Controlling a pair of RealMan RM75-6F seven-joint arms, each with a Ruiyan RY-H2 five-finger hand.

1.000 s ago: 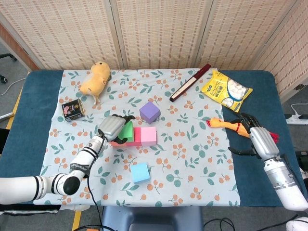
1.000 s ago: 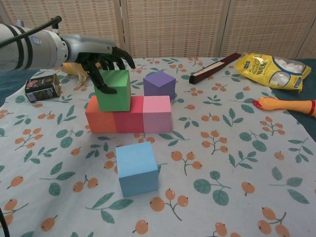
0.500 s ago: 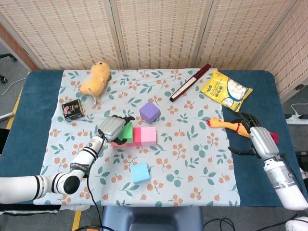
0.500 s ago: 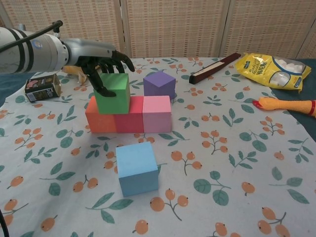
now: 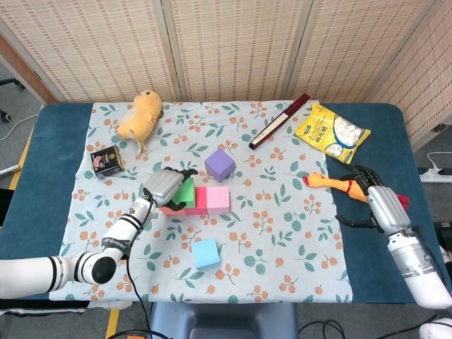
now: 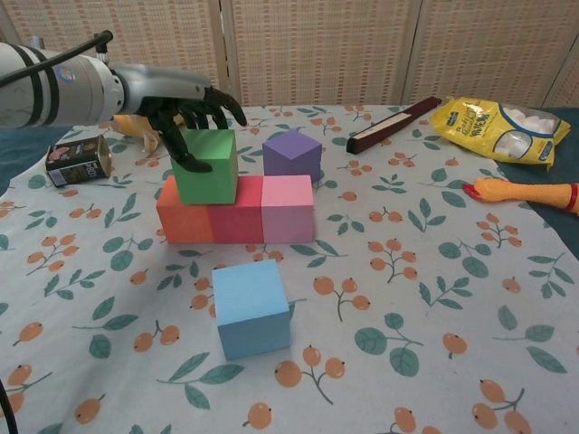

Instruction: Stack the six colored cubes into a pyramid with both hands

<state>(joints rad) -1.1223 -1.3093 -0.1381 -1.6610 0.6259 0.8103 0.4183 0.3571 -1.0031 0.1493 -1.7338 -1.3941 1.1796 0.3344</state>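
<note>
Wicker-look screens run behind a blue table (image 5: 42, 176) w/ a floral cloth (image 5: 282, 212) over the middle. On the cloth, orange cube (image 6: 184, 215), red cube (image 6: 238, 215) and pink cube (image 6: 288, 210) sit in a row, touching. Green cube (image 6: 207, 166) is on top, across the orange/red seam. Left hand (image 6: 185, 110) is curled over the green cube from the far-left side, thumb on its front face and fingertips (image 6: 233, 112) at the back top edge, so it's gripping it.

Purple cube (image 6: 292, 155) sits alone on the cloth just behind the pink one, not touching. Light blue cube (image 6: 251, 307) is nearer the camera, apart from the row.

Right hand (image 5: 371, 198) is well off to the side well above the bare blue part, fingers spread, holding nothing, right by a rubber chicken (image 5: 332, 183).

Other stuff: yellow snack bag (image 5: 332, 132), dark long stick (image 5: 279, 121), plush toy (image 5: 140, 115), small tin (image 5: 107, 160) at far left.
</note>
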